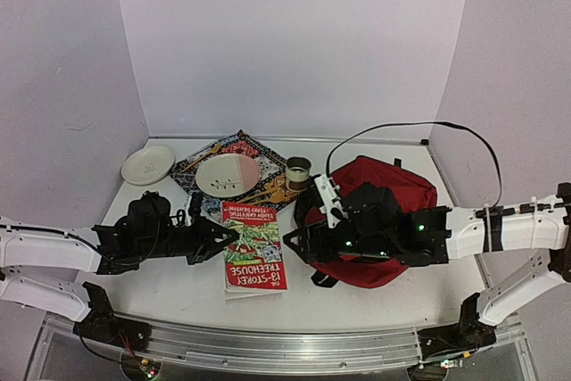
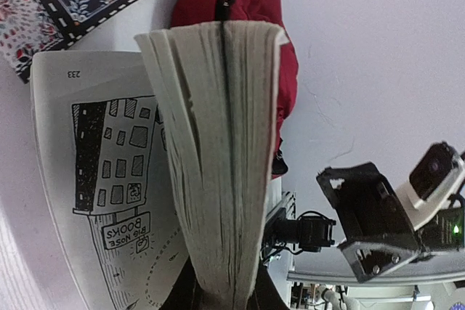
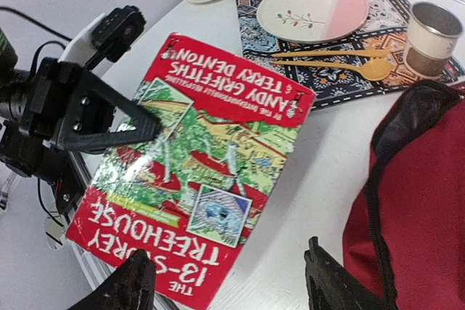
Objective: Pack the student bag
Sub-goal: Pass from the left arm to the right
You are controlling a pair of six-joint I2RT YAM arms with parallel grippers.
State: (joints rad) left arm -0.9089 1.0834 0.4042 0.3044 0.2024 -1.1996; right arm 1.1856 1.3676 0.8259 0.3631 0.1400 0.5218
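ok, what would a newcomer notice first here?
The bright red paperback, The 13-Storey Treehouse, hangs above mid-table, its edge pinched by the left gripper. Right of it slumps the dark-red student bag, with the right gripper open between the two. Behind sits a patterned placemat with a plate.

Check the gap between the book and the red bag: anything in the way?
Nothing lies on the table there; bare white surface separates the book from the student bag. Only the right claw hangs open above that gap.
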